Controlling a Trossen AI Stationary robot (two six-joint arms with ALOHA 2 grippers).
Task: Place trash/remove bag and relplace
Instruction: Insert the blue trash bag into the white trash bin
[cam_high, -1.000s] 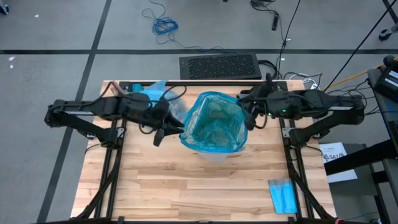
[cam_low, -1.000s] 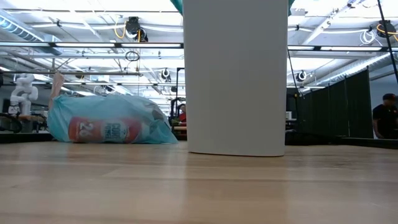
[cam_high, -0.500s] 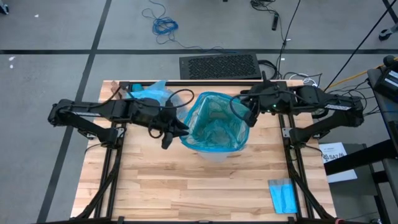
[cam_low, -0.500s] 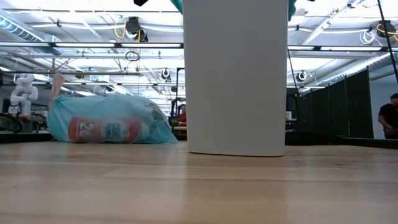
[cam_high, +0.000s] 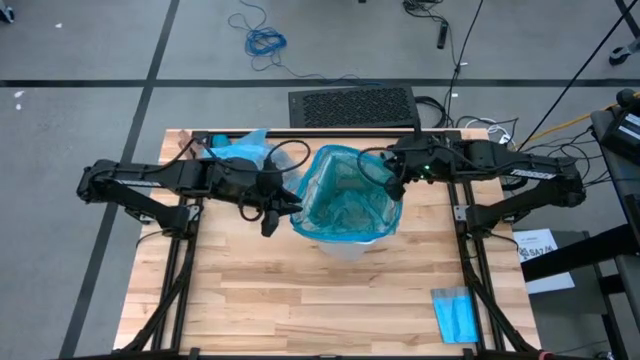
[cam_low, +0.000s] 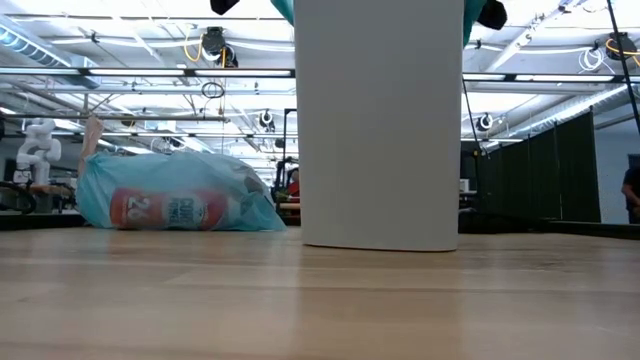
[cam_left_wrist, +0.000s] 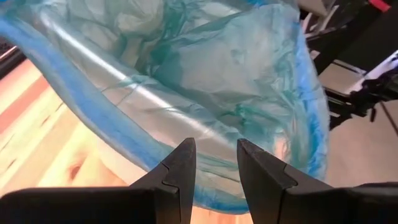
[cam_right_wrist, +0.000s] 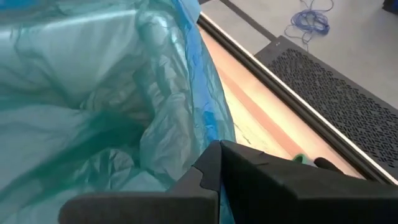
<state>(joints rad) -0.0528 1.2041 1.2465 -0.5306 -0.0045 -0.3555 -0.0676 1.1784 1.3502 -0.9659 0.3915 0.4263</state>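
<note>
A white bin (cam_low: 380, 120) stands mid-table, lined with the light-blue bag (cam_high: 345, 195), whose rim folds out over the bin's top. My left gripper (cam_left_wrist: 214, 165) is open by a narrow gap just outside the bag's left rim (cam_left_wrist: 93, 118); touching cannot be told. My right gripper (cam_right_wrist: 216, 163) is shut at the bag's far right rim. A filled light-blue bag (cam_low: 175, 205) holding trash, with a red-and-white bottle (cam_low: 165, 210) showing through, lies on the table at the far left. My right gripper's shut fingers lie against the folded-out rim of the bag (cam_right_wrist: 186, 134) at the bin's far right side, slanting down from the table's right. Whether any film is caught between the fingers, I cannot tell.
A small flat folded blue sheet (cam_high: 455, 315) lies at the near right corner. A black perforated panel (cam_high: 355, 105) sits behind the far edge. Bare wood (cam_high: 300, 300) stretches in front of the bin.
My right gripper has turned, shut and sunk onto the bag's far right rim. My left gripper has gone a little toward the bin and down. Both now show at the top of the low view. The bin has stayed put.
</note>
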